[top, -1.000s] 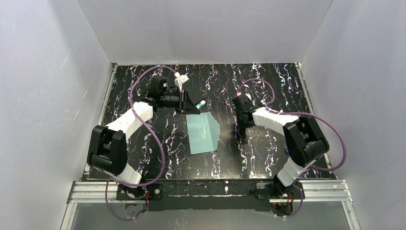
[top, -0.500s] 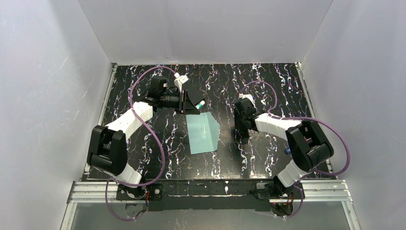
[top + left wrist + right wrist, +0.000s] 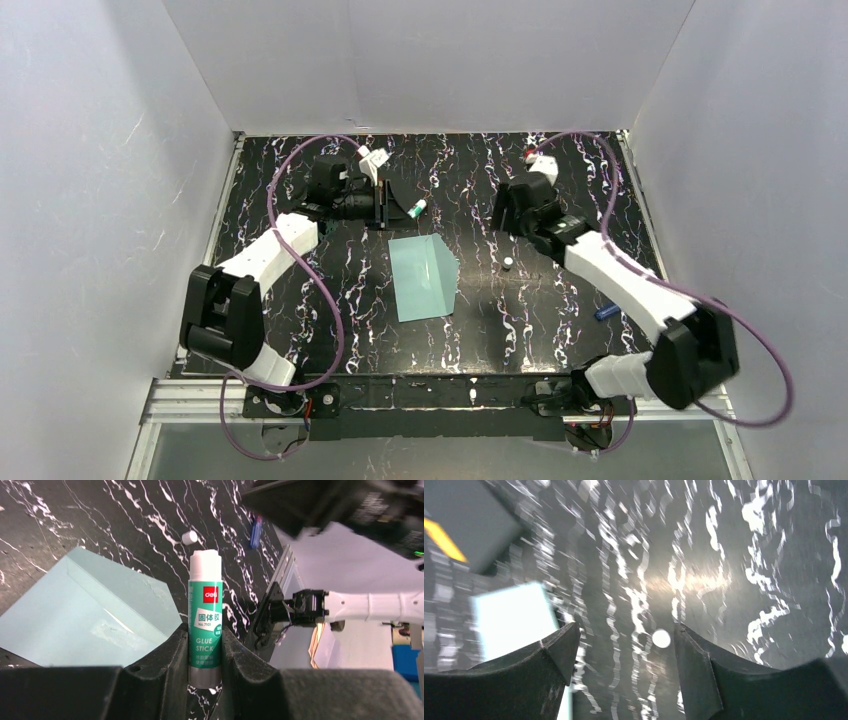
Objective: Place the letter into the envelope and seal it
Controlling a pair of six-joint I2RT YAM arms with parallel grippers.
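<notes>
1. Left wrist view first: my left gripper (image 3: 204,641) is clamped snugly on the lower body of a green glue stick (image 3: 204,600). The label faces the camera and the bare white tip points out past the fingers. I judge the low grip is there to leave the glue end free to reach the paper.
2. My right gripper (image 3: 624,635) stands wide apart with nothing between its fingers. Its picture is blurred, so I read little more from it.
3. Beyond those right fingers a small white cap (image 3: 661,638) lies on the black marbled table (image 3: 520,330), well apart from the stick. I take it for the glue stick's cap, set down out of the way.
4. The envelope (image 3: 425,280) lies flat mid-table between the two arms, near the glue tip. Its pointed flap is turned toward the right arm and, as far as I can tell, is not yet stuck down.
5. The letter shows in no view. I judge it is already inside the envelope, but I cannot confirm that.
6. A small blue object (image 3: 605,311) lies near the right arm, too small to name.
7. My reading is that gluing the flap is the step in hand, with the free right gripper available to press it shut.
</notes>
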